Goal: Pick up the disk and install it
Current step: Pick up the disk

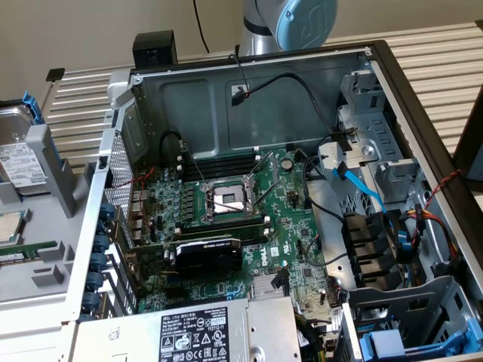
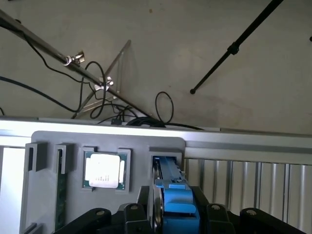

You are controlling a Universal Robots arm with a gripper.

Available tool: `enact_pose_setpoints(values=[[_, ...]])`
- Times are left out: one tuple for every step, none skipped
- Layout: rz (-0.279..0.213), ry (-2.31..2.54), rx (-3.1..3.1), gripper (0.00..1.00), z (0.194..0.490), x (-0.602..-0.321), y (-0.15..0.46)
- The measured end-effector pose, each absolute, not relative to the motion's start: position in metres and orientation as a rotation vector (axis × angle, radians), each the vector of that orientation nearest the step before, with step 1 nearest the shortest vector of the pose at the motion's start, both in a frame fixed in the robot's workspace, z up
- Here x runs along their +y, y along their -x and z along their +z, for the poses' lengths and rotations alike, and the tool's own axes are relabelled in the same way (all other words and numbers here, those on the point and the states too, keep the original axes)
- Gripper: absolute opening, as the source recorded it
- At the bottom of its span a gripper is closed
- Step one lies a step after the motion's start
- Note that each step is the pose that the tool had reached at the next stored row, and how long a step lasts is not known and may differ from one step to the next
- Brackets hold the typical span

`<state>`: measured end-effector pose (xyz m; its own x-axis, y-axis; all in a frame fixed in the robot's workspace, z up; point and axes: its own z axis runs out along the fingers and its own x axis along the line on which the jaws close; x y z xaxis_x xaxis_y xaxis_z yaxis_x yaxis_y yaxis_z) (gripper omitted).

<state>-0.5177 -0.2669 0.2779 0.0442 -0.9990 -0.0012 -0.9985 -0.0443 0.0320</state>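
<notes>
The disk (image 2: 173,195) stands on edge in a slot of the grey holder (image 2: 136,146), showing its bright blue carrier and silver side. My gripper (image 2: 174,217) straddles it from above, and the black fingers (image 2: 207,214) sit open on both sides of the carrier, not yet shut on it. In the exterior view the disk (image 1: 19,158) shows its white label and blue frame at the far left, beside the open computer case (image 1: 249,90). An empty blue-railed drive bay (image 1: 392,339) sits at the case's lower right corner. The arm's base (image 1: 294,23) rises behind the case.
On the holder, a processor chip (image 2: 105,170) lies in a pocket beside the disk and a memory stick (image 2: 61,195) stands further along. Inside the case are the motherboard (image 1: 226,204), loose cables (image 1: 355,181) and the silver power-supply box (image 1: 196,332).
</notes>
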Motion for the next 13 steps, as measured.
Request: enact_pose_setpoints(values=[[-0.036, -2.254, -2.156, 0.46, 0.2778, -0.2668, 0.5176], [-0.036, -2.254, -2.157, 0.46, 0.2778, -0.2665, 0.5176], [-0.036, -2.254, -2.157, 0.46, 0.2778, -0.2664, 0.5176], [-0.036, -2.253, -2.157, 0.46, 0.2779, -0.2661, 0.5176], [-0.036, -2.253, -2.157, 0.46, 0.2779, -0.2659, 0.5176], [-0.036, -2.253, -2.157, 0.46, 0.2779, -0.2655, 0.5176], [-0.036, -2.252, -2.158, 0.46, 0.2779, -0.2652, 0.5176], [-0.036, -2.252, -2.158, 0.46, 0.2779, -0.2652, 0.5176], [-0.036, -2.252, -2.158, 0.46, 0.2779, -0.2652, 0.5176], [-0.036, -2.252, -2.158, 0.46, 0.2779, -0.2651, 0.5176], [-0.036, -2.251, -2.159, 0.46, 0.2779, -0.2651, 0.5176], [-0.035, -2.249, -2.161, 0.46, 0.2779, -0.2651, 0.5176], [-0.035, -2.246, -2.164, 0.46, 0.2779, -0.2651, 0.5176]])
